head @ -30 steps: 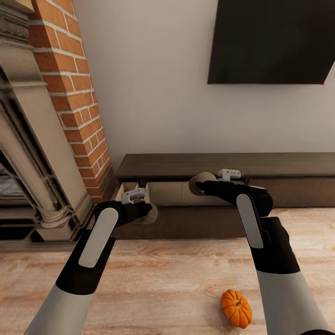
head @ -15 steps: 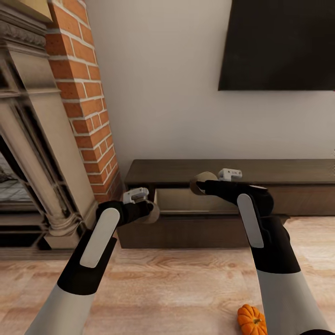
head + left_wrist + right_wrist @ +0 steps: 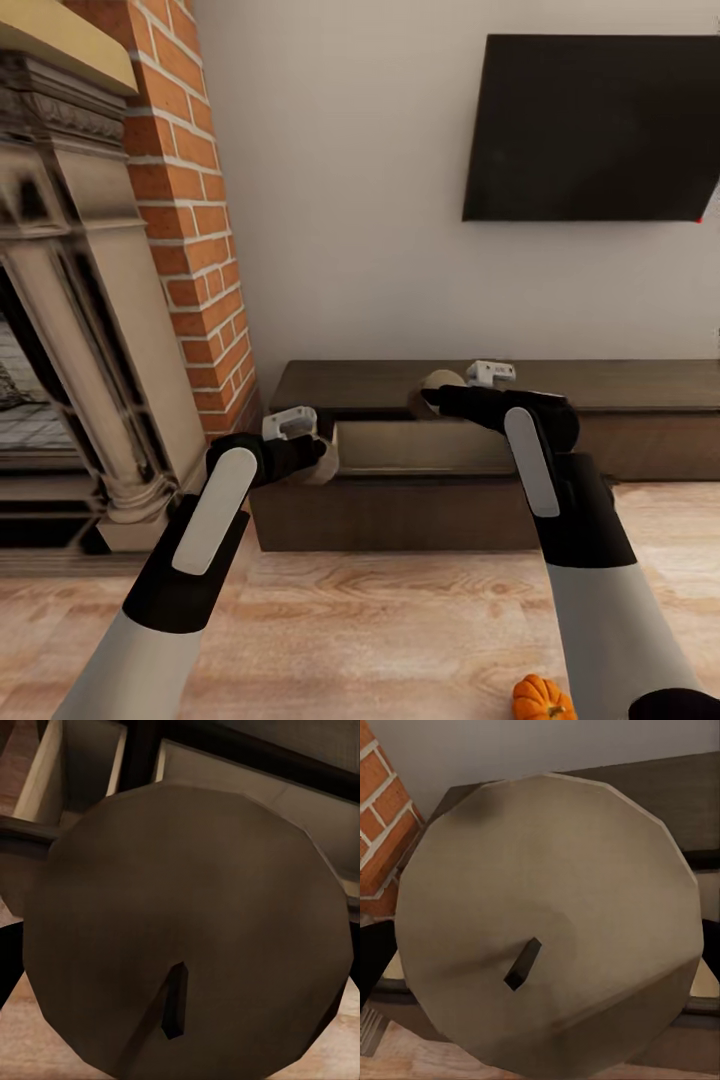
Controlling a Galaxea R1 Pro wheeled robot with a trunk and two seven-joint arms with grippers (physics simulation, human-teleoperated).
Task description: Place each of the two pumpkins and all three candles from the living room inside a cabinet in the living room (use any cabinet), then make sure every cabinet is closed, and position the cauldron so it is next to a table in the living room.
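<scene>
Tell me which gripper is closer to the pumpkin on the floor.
Right. The right gripper holds a candle up over the open cabinet, with the pumpkin down beside that arm; the left gripper is farther across.

My two arms share one build. Each upper segment is a smooth light-grey cylinder. Each forearm (image 3: 215, 530) is matt black and carries a long, rounded light-grey inlay strip along its top face. The black housing widens where it meets the grey segment. Each wrist ends in a black casing topped by a small pale-grey angular block (image 3: 290, 421) with dark recesses. The surfaces are plain and unmarked.
</scene>
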